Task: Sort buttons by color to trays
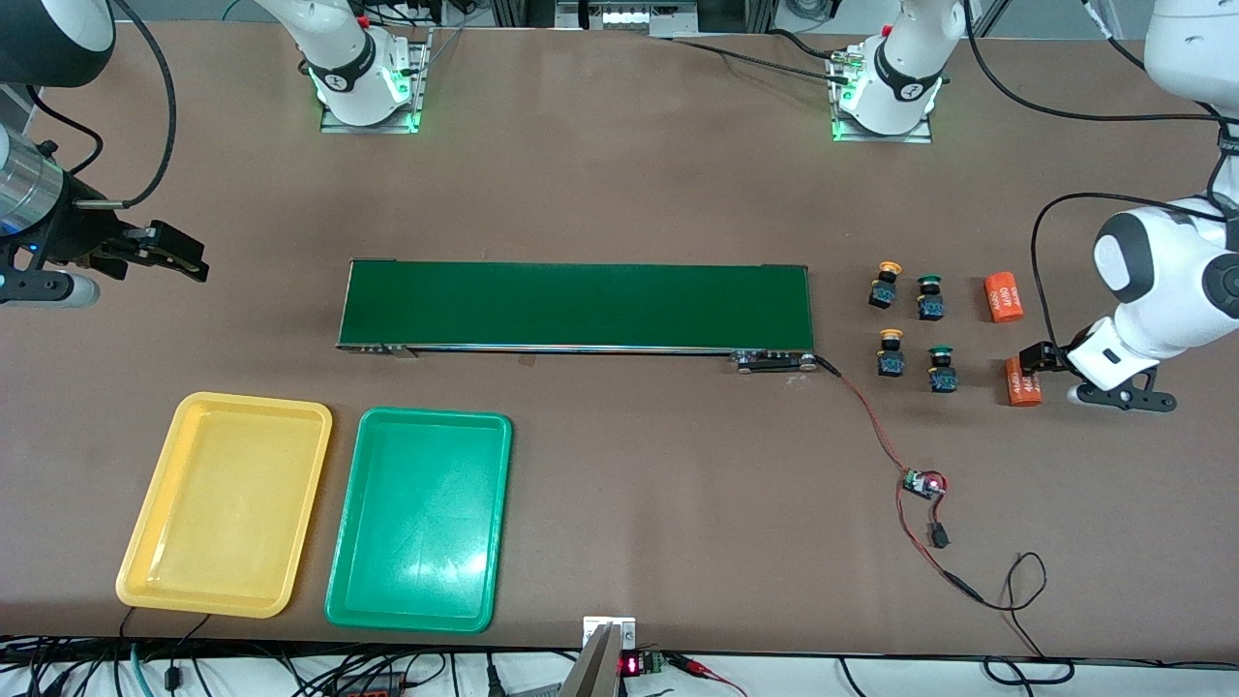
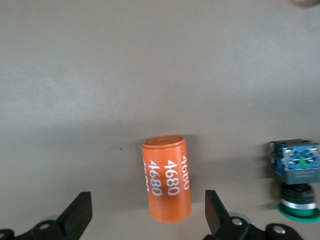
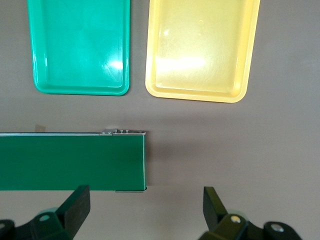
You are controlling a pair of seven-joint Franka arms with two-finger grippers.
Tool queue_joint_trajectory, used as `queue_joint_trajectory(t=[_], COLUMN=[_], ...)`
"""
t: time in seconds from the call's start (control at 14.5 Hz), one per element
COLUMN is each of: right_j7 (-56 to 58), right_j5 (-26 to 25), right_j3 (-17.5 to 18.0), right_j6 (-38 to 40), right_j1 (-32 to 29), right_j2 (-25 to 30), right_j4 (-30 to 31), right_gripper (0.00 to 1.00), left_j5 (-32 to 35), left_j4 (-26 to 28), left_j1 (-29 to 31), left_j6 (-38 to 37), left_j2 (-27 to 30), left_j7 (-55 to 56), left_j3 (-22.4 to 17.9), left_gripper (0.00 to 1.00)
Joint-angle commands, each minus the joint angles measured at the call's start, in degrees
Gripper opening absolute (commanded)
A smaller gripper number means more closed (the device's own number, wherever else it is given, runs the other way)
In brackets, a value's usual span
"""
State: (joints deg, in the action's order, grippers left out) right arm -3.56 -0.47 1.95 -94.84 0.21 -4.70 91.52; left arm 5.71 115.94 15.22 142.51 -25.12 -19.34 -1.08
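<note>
1. My left gripper (image 1: 1034,356) hangs low over the left arm's end of the worktop (image 1: 619,194), its black wedge-shaped fingers (image 2: 80,212) spread wide and holding nothing.
2. Under it lies a smooth orange cylinder (image 2: 167,178) printed 4680 in white, on its side between my fingers, touching neither.
3. A second orange cylinder (image 1: 1004,296) lies farther from the front camera than the first.
4. The four buttons stand beside the cylinders in two rows, toward the conveyor belt (image 1: 576,305): small blocky black-and-blue bodies with round caps.
5. The yellow-capped button (image 1: 884,285) and the green-capped button (image 1: 930,297) form the farther row; the second yellow-capped button (image 1: 891,352) and the second green-capped button (image 1: 943,369) form the nearer one.
6. My right gripper (image 1: 184,254) waits over bare worktop at the right arm's end, fingers wide apart and empty.
7. The belt is a long, flat, matte dark-green strip in a thin metal frame.
8. Nearer the front camera than the belt lie the yellow tray (image 1: 155,503) and the green tray (image 1: 348,542), side by side: shallow, glossy plastic rectangles with rounded corners.
9. A thin red-and-black wire (image 1: 871,416) runs from the belt to a small circuit board (image 1: 923,482).
</note>
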Motion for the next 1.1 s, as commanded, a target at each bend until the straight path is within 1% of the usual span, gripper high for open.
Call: queue_joint_trajectory(t=[0.0,0.28,0.34,0.41,0.48,0.62,0.69,0.83,0.89,0.96,1.03], right_j7=[0.4,0.5,0.5,0.5,0.4,0.3,0.2,0.2,0.3,0.3,0.3], right_j5=[-0.6,-0.7,-0.7,-0.7,-0.7,-0.8,-0.8,-0.7,-0.7,-0.7,-0.7], right_j3=[0.1,0.1,0.1,0.1,0.1,0.2,0.2,0.2,0.2,0.2,0.2], right_j6=[0.1,0.4,0.4,0.4,0.4,0.3,0.4,0.4,0.6,0.9,0.8], right_j1=[-0.3,0.0,0.1,0.1,0.2,0.5,0.5,0.4,0.4,0.4,0.3], right_j2=[-0.1,-0.1,0.0,-0.1,-0.1,0.0,0.0,0.0,0.0,0.0,0.0], right_j4=[-0.6,-0.6,-0.6,-0.6,-0.6,-0.6,-0.6,-0.6,-0.6,-0.6,-0.6], right_gripper=[1.0,1.0,1.0,1.0,1.0,1.0,1.0,1.0,1.0,1.0,1.0], left_j5=[0.8,0.1,0.1,0.1,0.1,0.1,0.1,0.1,0.1,0.1,0.3], left_j4=[0.0,-0.2,-0.1,-0.2,-0.2,-0.4,-0.5,-1.1,-1.7,-2.7,-4.8], left_j1=[1.5,1.7,1.7,1.7,1.7,1.6,1.6,1.7,1.5,1.5,1.5], left_j6=[2.2,3.6,4.6,4.6,4.6,4.2,3.5,-2.0,-6.1,-12.5,-20.2], left_j2=[-1.4,-4.4,-5.4,-6.2,-6.7,-6.3,-5.5,-2.0,0.4,2.8,4.3], left_j7=[-1.3,-1.2,-1.3,-1.4,-1.4,-1.6,-2.9,-4.4,-4.6,-4.7,-5.3], left_j3=[1.1,1.8,1.8,1.8,1.8,1.9,2.3,4.3,5.4,7.7,10.3], left_gripper=[0.98,0.94,0.82,0.47,0.39,0.27,0.24,0.21,0.17,0.15,0.14])
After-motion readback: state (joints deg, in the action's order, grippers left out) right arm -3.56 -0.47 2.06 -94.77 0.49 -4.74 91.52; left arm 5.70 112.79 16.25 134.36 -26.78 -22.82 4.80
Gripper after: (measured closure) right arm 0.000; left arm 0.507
